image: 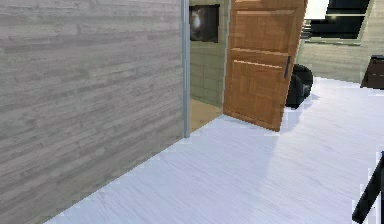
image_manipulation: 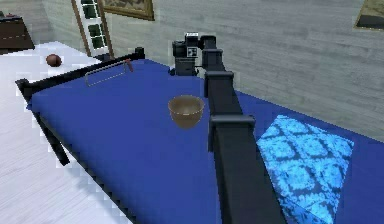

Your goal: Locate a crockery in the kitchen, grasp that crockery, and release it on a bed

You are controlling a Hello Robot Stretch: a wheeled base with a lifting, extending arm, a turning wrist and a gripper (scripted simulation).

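Reaching arm point(image_manipulation: 235, 150): a dark square bar rising from the bottom edge of the arm side view, just right of centre, toward the top centre.
gripper point(image_manipulation: 183, 62): a dark body with thin fingers at the arm's far end, top centre of the arm side view, with the far edge of the bed behind it. I cannot tell whether it holds anything.
bowl point(image_manipulation: 186, 110): brown, round and upright, sitting on the bed in the middle of the arm side view, just left of the arm and below the gripper.
bed point(image_manipulation: 110, 140): a deep blue cover across most of the arm side view, with a dark frame rail along its left edge.
pillow point(image_manipulation: 305, 165): patterned light blue, lower right, on the bed to the right of the arm.
small ball-like thing point(image_manipulation: 53, 60): reddish brown, on the pale floor at upper left, well apart from the bed.
wooden door point(image: 262, 65): orange-brown, standing ajar at upper centre-right of the forward view.
plank wall point(image: 90, 90): grey, filling the forward view's left half.
floor point(image: 250, 170): pale, lower right of the forward view.
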